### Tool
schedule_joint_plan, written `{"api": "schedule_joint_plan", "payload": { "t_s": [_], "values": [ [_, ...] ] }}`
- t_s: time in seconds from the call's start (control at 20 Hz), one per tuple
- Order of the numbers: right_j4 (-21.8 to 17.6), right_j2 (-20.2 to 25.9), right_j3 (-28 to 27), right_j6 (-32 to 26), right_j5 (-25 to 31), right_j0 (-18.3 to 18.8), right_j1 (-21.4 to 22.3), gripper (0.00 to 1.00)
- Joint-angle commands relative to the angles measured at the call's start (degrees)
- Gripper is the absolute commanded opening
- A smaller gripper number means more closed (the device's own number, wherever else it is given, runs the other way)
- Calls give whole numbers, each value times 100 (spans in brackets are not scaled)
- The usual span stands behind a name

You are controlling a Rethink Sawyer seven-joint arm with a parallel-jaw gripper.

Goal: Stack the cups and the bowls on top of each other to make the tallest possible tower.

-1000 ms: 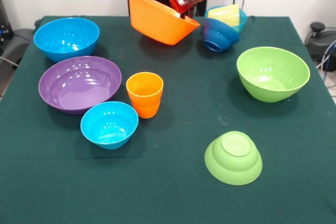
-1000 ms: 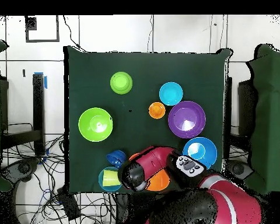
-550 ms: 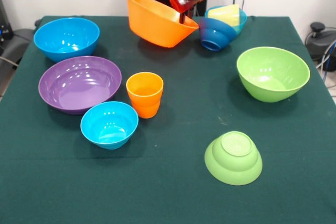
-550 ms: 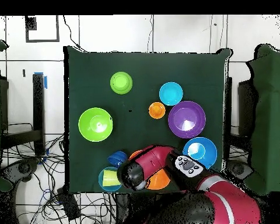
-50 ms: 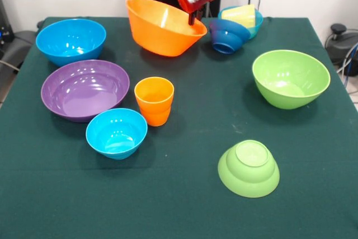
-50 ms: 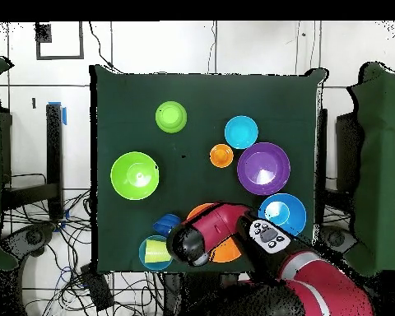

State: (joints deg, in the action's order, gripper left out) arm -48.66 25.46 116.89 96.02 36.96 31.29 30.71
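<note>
Left to right: blue bowl (image 5: 71, 40), purple bowl (image 5: 84, 89), light blue bowl (image 5: 116, 132) and orange cup (image 5: 154, 100) stood apart on the table (image 5: 184, 205), unstacked. Tool (image 5: 191, 16) was clamped on the tilted large orange bowl (image 5: 162, 26)'s rim at the far side. No tower begun. Yellow cup (image 5: 241, 15) lay in a bowl, partly hidden.

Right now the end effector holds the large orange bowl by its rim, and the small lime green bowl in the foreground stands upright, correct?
Not quite. In the front view the small lime green bowl lies upside down, base up. The end effector does hold the large orange bowl by its rim.
</note>
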Motion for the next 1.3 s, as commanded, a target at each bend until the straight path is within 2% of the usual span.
{"api": "schedule_joint_plan", "payload": {
  "t_s": [0.05, 1.3],
  "values": [
    [-7, 336, -550, -417, 62, -86, 112, 0],
    [259, 496, -458, -579, 289, -60, 350, 0]
  ]
}}
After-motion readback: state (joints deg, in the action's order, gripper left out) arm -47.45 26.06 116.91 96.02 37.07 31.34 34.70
